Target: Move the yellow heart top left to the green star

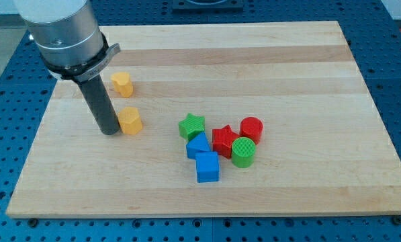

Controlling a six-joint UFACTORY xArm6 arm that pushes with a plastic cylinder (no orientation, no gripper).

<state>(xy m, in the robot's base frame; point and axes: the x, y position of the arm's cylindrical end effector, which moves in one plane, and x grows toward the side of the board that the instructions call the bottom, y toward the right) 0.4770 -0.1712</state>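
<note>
The tip (110, 132) touches a yellow block's (130, 121) left side; no gripper exists. Next, I judge, back away up and to the left.

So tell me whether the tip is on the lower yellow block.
Apparently touching: my tip sits against the left side of the lower yellow block.

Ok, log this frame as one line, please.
my tip: touching lower yellow block, on its left | second yellow block: above, apart | green star: right, in cluster, untouched
</note>
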